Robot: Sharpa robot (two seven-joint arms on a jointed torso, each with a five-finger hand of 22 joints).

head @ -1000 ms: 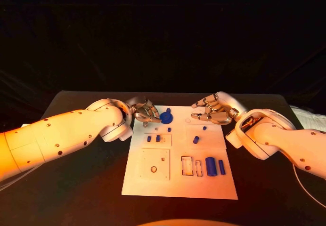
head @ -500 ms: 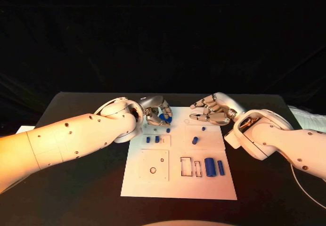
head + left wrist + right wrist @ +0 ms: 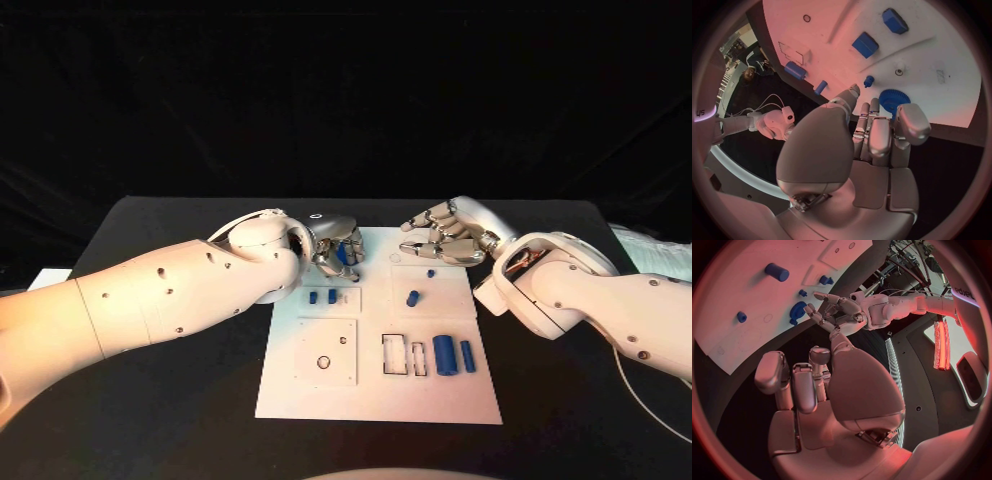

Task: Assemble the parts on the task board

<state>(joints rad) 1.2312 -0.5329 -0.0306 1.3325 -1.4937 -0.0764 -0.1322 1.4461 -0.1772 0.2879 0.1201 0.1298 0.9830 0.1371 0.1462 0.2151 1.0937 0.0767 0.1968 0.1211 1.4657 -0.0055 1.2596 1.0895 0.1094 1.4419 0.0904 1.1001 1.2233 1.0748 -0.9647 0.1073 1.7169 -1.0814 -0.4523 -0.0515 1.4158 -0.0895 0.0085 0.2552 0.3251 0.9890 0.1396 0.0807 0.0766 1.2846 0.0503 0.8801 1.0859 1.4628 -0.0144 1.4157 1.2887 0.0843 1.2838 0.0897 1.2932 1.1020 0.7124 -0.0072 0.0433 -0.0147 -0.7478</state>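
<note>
— Board [image 3: 378,400] placement? 
— White, mid-table. 
— Hands? 
— Left hand [image 3: 332,245] at the board's far-left corner, fingers around the blue gear [image 3: 891,100] (holding or only touching, I cannot tell). Right hand [image 3: 444,235] curled, empty, at the far edge.

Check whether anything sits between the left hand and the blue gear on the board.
Nothing visible does. The left hand is right at the blue gear near the task board's far edge, its fingertips reaching it. The nearest small blue peg stands just in front of the gear.
</note>
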